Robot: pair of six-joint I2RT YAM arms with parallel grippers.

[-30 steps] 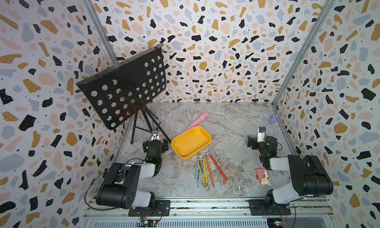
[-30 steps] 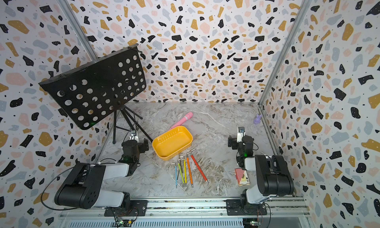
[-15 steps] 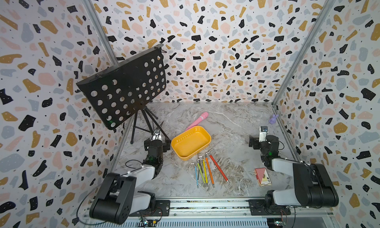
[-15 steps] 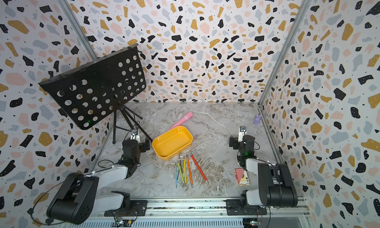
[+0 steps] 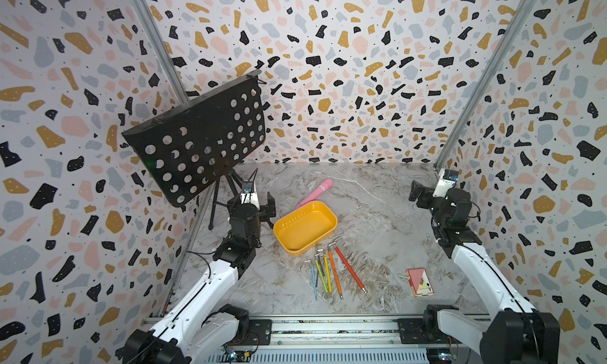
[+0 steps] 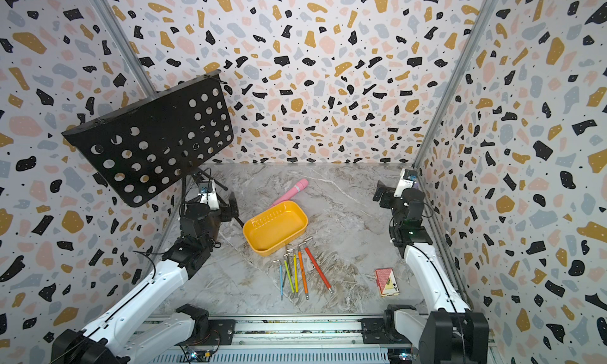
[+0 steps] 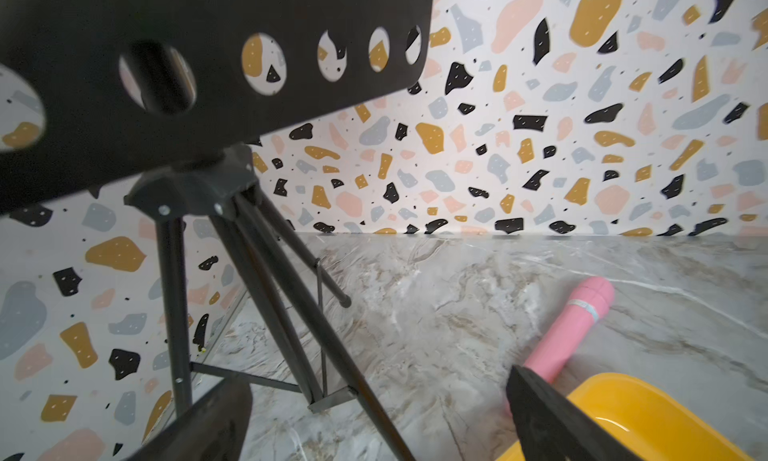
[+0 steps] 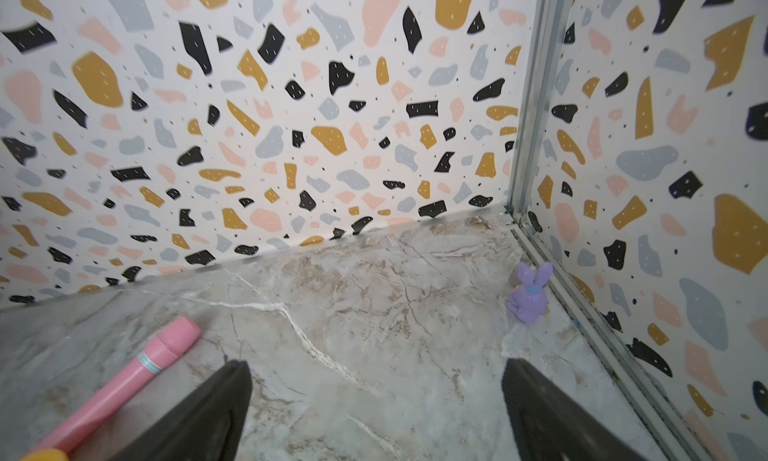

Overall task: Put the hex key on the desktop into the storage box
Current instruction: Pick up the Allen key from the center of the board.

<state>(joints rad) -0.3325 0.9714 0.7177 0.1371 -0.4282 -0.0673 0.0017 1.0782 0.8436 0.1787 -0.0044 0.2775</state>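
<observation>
Both arms just unfolded forward; my left fingers and right fingers are wide open, empty. Coloured L-shaped metal hex keys sit untouched on the grey marble bench just beside the empty yellow-orange plastic storage box, so pickup's next.

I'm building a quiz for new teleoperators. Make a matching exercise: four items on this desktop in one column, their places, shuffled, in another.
1 storage box
2 pink cylinder
3 red card box
4 purple rabbit figure

A far corner, side of the right arm
B beside the bent ends of the hex keys
C near edge, close to the right arm
D behind the storage box's far rim

Pairs: 1-B, 2-D, 3-C, 4-A
</observation>
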